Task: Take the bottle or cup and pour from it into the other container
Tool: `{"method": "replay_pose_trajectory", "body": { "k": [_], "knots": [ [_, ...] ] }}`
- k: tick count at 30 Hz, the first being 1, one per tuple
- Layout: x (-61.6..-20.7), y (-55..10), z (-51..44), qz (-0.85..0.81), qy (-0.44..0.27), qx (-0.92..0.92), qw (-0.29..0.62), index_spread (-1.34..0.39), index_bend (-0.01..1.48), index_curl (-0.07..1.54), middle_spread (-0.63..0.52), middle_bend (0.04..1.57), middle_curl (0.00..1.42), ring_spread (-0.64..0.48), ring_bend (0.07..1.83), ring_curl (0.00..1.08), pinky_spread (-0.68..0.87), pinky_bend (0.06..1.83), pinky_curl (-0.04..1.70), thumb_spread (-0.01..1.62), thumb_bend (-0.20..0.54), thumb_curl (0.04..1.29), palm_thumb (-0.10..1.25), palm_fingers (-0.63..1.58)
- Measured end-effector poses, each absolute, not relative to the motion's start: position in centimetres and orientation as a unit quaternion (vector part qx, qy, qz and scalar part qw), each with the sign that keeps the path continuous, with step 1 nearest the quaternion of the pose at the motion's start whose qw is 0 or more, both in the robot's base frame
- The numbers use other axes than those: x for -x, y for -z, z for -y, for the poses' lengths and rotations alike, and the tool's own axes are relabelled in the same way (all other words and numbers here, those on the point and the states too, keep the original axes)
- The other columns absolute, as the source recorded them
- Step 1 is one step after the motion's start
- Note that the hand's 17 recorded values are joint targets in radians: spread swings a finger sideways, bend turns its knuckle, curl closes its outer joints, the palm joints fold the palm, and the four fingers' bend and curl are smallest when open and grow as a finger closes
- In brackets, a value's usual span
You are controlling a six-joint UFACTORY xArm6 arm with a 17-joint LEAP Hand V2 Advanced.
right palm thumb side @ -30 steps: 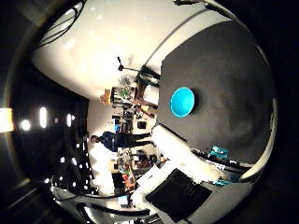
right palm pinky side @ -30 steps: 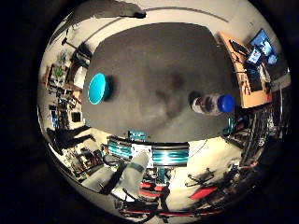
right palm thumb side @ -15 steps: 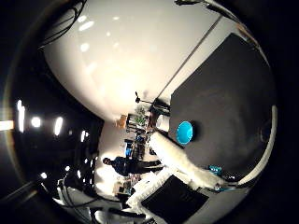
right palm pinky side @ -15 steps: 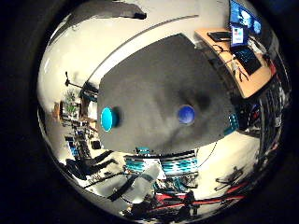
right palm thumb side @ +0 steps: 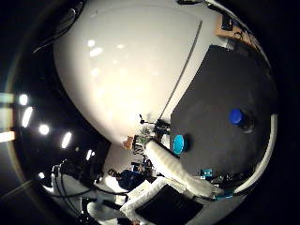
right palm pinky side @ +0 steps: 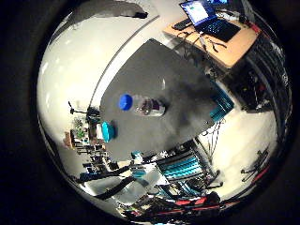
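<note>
While the bottle (right palm pinky side: 143, 105) with its blue cap and the teal cup (right palm pinky side: 107, 131) are seen small and well below the palm on the dark table (right palm pinky side: 173, 84), apart from one another, nothing is held, and it cannot be told whether the hand (right palm thumb side: 180, 171) is spread or curled. From such a high approach the tall bottle could be clipped and toppled if the descent were misaligned. A pale floor, a laptop desk (right palm pinky side: 220, 35) and cluttered equipment are seen around the table.
</note>
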State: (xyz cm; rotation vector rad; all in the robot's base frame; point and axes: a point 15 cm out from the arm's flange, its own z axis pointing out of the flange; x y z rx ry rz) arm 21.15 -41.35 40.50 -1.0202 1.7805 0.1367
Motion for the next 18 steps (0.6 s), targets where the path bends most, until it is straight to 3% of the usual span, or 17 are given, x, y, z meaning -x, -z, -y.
{"method": "replay_pose_trajectory", "body": {
  "k": [18],
  "knots": [
    [-23.0,-32.2,45.1,-0.683,-0.067,0.375,0.623,-0.16,0.16,0.28,0.13,0.31,0.35,0.20,0.55,0.20,0.44,0.85,0.00,1.07,-0.023,0.30,0.47,0.13]
  ]
}}
